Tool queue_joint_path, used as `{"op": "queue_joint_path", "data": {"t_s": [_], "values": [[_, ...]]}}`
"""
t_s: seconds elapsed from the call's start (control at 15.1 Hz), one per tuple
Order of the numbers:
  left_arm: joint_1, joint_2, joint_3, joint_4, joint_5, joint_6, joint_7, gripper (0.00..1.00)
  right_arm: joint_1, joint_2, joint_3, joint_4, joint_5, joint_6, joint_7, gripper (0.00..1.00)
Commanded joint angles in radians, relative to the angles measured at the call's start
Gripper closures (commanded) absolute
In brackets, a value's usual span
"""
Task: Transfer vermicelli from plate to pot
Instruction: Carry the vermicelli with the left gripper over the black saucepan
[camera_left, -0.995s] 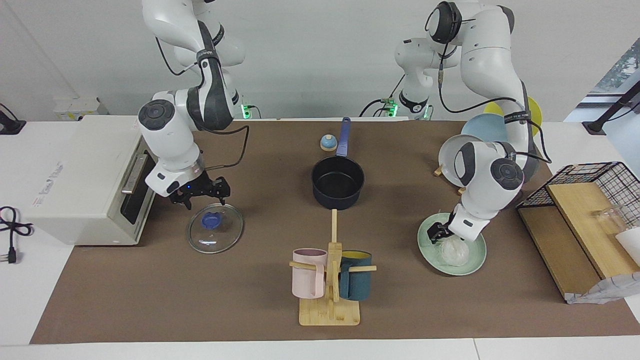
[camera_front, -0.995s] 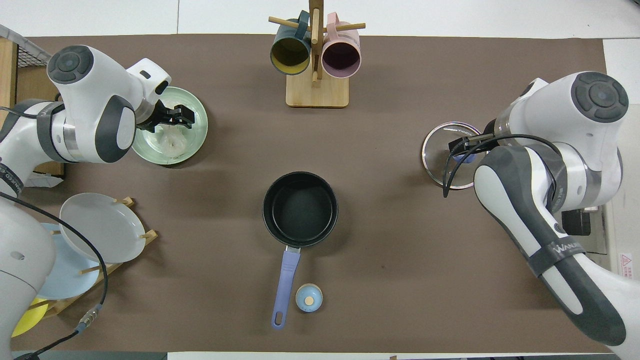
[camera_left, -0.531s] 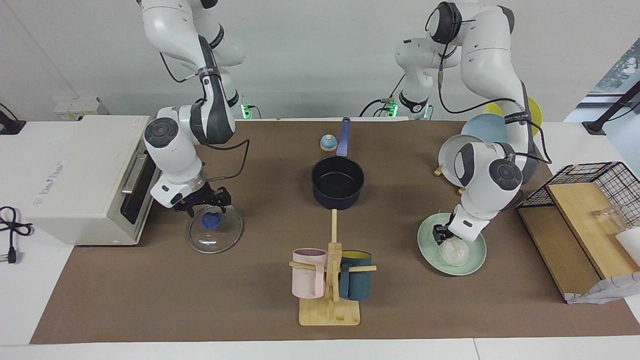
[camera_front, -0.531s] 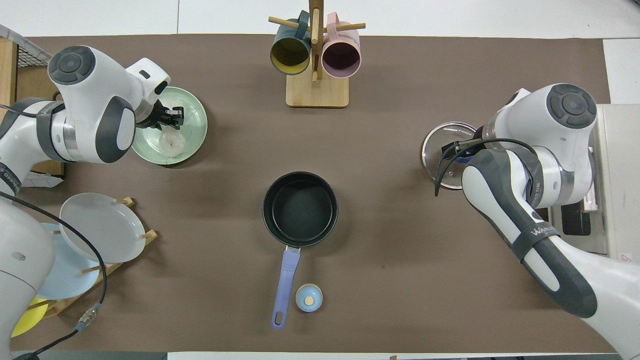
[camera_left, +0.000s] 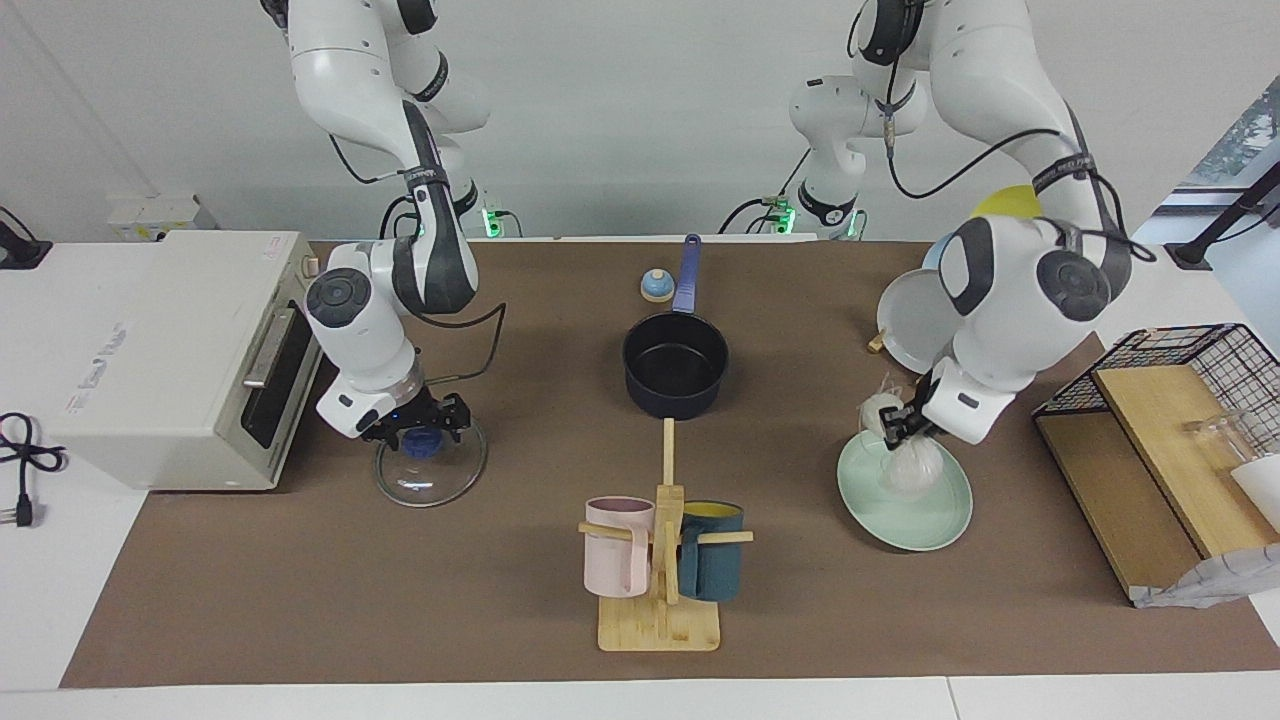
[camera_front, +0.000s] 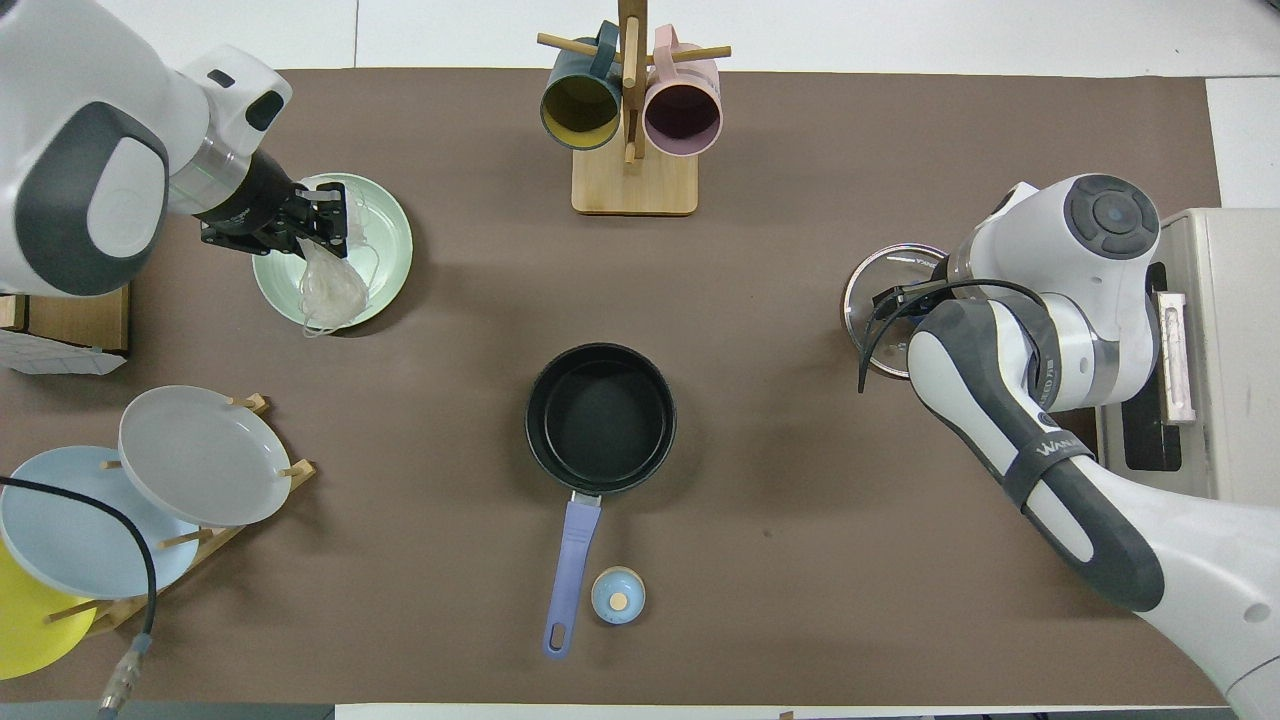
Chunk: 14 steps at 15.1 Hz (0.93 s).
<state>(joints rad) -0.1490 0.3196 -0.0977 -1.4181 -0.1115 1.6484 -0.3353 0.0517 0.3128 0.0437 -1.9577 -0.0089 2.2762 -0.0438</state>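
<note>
Vermicelli (camera_left: 908, 462) hangs in its clear wrap from the left claw (camera_left: 898, 424), which is clenched on the top of the bundle just above the plate (camera_left: 905, 525); the plate sits toward the left arm's end of the counter, and in the facing view the bundle's bottom looks just clear of it or barely brushing it; the whitish bit by the claw is the gathered top of the same wrap, sticking up above the fingers. So the step in hand is the lift off the plate; the grasp looks made and the carry is about to start. Next move, as I judge it: raise the bundle enough to clear the rim of the pot (camera_left: 676, 366), swing toward the middle of the counter, stop over the pot's empty black inside, then let go; the wrap is slack, so the bundle may sway, and a slow carry would suit it.

Right claw (camera_left: 417, 428) is low over the knob of the glass lid (camera_left: 430, 465) near the right arm's end, beside the oven (camera_left: 170, 350); I cannot tell whether it is released or closing.

Against a second ago: the left claw was spread over the bundle as it lay on the plate, and now it has closed and risen with the bundle, the arm's wrist much higher; the right claw has dropped straight down to the lid's knob.
</note>
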Motion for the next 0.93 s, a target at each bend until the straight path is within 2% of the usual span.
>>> {"op": "queue_joint_path", "data": {"t_s": [0.0, 0.13, 0.2, 0.33, 0.4, 0.6, 0.73, 0.86], "values": [[-0.125, -0.114, -0.008, 0.005, -0.077, -0.094, -0.212, 1.00, -0.010, -0.003, 0.004, 0.006, -0.019, -0.012, -0.062, 0.45], [-0.228, -0.154, -0.020, -0.045, -0.096, -0.081, -0.304, 1.00, -0.012, -0.003, 0.004, 0.008, -0.019, -0.026, -0.071, 0.60], [-0.271, -0.193, -0.020, -0.118, -0.099, -0.046, -0.335, 1.00, -0.012, -0.003, 0.004, 0.008, -0.019, -0.027, -0.071, 0.64], [-0.345, -0.260, -0.023, -0.288, -0.111, 0.068, -0.358, 1.00, -0.012, -0.001, 0.004, 0.020, -0.020, -0.037, -0.073, 0.66], [-0.389, -0.269, -0.022, -0.364, -0.120, 0.136, -0.390, 1.00, -0.012, -0.001, 0.004, 0.026, -0.020, -0.049, -0.073, 0.67], [-0.439, -0.238, -0.023, -0.497, -0.123, 0.324, -0.406, 1.00, -0.001, -0.001, 0.004, 0.086, -0.020, -0.119, -0.071, 0.66], [-0.432, -0.197, -0.023, -0.518, -0.123, 0.404, -0.400, 1.00, 0.007, -0.003, 0.004, 0.149, -0.020, -0.199, -0.071, 0.67], [-0.423, -0.175, -0.022, -0.516, -0.125, 0.415, -0.372, 1.00, 0.023, -0.017, 0.004, 0.174, -0.020, -0.247, -0.071, 0.72]]}}
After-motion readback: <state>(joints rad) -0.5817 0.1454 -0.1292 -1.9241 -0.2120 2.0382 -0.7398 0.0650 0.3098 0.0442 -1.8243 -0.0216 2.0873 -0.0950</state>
